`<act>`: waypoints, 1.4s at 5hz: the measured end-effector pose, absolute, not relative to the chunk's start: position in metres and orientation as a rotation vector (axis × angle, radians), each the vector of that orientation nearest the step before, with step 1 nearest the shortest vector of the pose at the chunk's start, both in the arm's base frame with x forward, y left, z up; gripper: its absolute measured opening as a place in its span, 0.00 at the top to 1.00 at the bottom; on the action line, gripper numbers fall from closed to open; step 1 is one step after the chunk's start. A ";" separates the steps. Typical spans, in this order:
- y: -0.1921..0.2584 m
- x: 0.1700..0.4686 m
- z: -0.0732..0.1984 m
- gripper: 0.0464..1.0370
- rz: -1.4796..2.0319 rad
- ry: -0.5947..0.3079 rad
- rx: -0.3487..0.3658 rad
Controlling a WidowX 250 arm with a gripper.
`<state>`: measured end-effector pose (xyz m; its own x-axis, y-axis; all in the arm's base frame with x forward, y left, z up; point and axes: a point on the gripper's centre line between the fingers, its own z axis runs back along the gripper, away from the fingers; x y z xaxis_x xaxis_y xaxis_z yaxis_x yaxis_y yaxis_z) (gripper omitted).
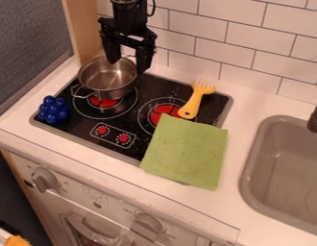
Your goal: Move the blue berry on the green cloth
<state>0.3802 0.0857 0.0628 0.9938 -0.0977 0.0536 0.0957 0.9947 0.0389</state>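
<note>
An orange thing (17,240), too little of it seen to be named, is cut off at the lower left corner. Beside it, the oven (100,211) is fronted by two large knobs. Above that, the green cloth (187,151) is laid flat, partly on the stove (78,126) and partly on the counter (241,222), with the right burner partly covered by it. The sink (248,185) is set into the counter to the right. The blue berry (53,109) is placed at the stove's left edge, well apart from the cloth. Near the cloth's upper edge, the yellow fork (196,100) is laid with its tines turned toward the tiled wall (251,36). The metal pot (108,79) is stood on the left burner. Over the pot, the gripper (128,67) is pointed downward, released, its fingers spread.
</note>
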 end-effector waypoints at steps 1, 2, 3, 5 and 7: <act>0.084 0.375 0.047 0.04 -0.100 -0.017 0.025; 0.090 0.346 0.040 0.04 -0.087 0.004 0.007; 0.108 0.317 0.063 0.04 -0.054 -0.062 0.015; 0.152 0.262 0.069 0.04 -0.035 -0.118 0.078; 0.188 0.277 0.042 0.04 0.014 -0.087 0.062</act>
